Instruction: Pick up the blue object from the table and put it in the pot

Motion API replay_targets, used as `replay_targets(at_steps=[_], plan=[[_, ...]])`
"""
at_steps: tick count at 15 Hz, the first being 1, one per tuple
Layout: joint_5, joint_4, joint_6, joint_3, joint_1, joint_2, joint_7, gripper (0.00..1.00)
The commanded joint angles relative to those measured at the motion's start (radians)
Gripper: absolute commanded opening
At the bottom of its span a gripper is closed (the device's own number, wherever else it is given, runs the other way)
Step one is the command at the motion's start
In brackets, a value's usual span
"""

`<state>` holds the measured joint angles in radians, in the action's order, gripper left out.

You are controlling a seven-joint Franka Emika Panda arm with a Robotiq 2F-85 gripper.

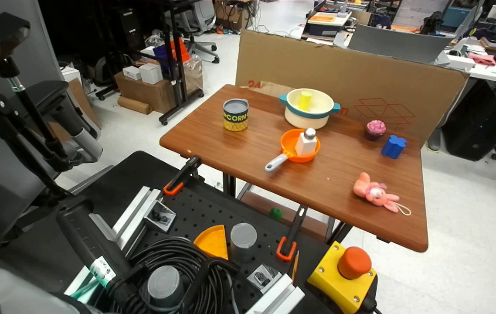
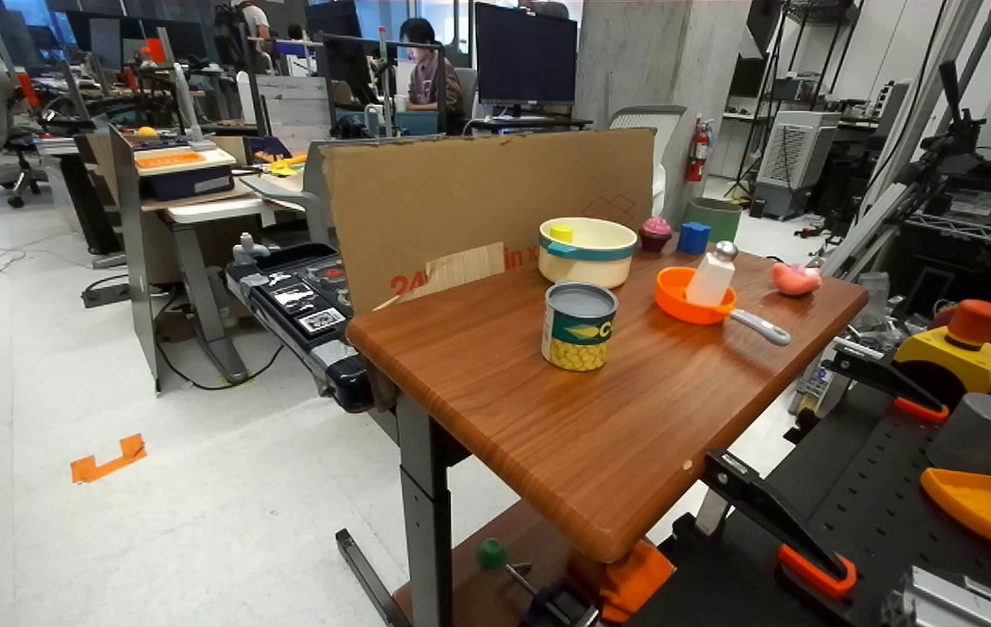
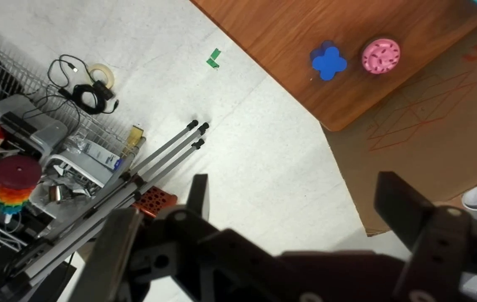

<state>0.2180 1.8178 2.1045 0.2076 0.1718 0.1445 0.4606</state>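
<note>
Plainly, the blue object (image 3: 329,64) has four rounded, clover-like lobes.

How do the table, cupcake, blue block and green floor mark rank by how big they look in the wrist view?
Largest to smallest:
Table, only partly in view
Cupcake and blue block: too alike to rank
Green floor mark
</note>
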Motion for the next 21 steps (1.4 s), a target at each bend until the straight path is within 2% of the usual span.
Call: replay_targets(at_steps=[1,7,14,18,21], plan=[[-0.119,-0.037,-0.053,-0.011,0.0,0.026,-0.019,1.0],[-0.251,-0.067,-0.137,-0.017,0.006,0.058,-0.046,1.0],[-0.429,-0.107,-0.301,-0.024,0.049,0.06,-0.332,1.0],[-0.442,-0.129,-0.381,-0.018,0.062,0.068,-0.415,1.0],[-0.39,-0.123,-0.365,-0.012,0.052,0.066,-0.389,1.0]])
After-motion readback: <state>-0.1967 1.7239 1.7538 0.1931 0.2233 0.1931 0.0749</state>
